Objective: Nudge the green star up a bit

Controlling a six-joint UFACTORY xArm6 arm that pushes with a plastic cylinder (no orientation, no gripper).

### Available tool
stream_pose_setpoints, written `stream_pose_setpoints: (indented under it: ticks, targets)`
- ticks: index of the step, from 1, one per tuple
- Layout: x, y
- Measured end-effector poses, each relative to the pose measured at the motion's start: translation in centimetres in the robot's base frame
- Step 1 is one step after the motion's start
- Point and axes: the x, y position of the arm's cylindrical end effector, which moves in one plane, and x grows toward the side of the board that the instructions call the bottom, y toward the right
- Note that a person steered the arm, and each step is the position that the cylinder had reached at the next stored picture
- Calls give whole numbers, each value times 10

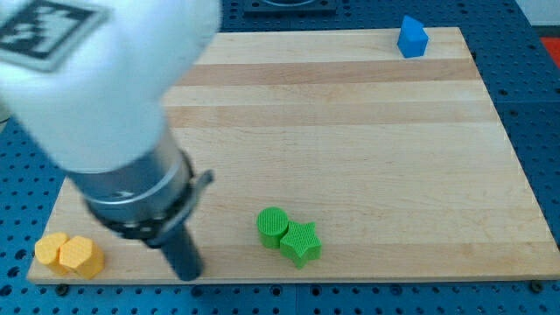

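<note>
- The arm's white housing (96, 79) fills the view's upper left, blurred and cut off by the top and left edges; it hides that corner of the wooden board (350, 149).
- A black-and-white square marker (48, 26) sits on the housing, only partly in frame; its pattern is too blurred to read, and no brand or writing can be made out anywhere.
- Below the housing a dark grey collar (140, 201) narrows into the rod, and my tip (187, 273) rests near the board's bottom edge.
- The rig has no jaws to spread or press together; the rod touches no block.
- The green star (301, 243) lies near the board's bottom edge, about midway across, to the right of my tip with bare wood between them.
- The star has no clear long axis; one point faces the view's bottom and its other arms cannot be told apart well.
- A green cylinder (272, 226) touches the star at its upper left.
- Two yellow blocks sit at the bottom left corner, left of my tip: a yellow hexagon (80, 256) and a second yellow block (51, 250) touching it, shape unclear.
- A blue block (412, 38) stands at the top right, well apart from everything; its shape is hard to make out.
</note>
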Motion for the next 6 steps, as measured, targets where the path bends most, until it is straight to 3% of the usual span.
stream_pose_setpoints:
  ticks: [3,6]
  targets:
    - [-9,167]
    - [-21,72]
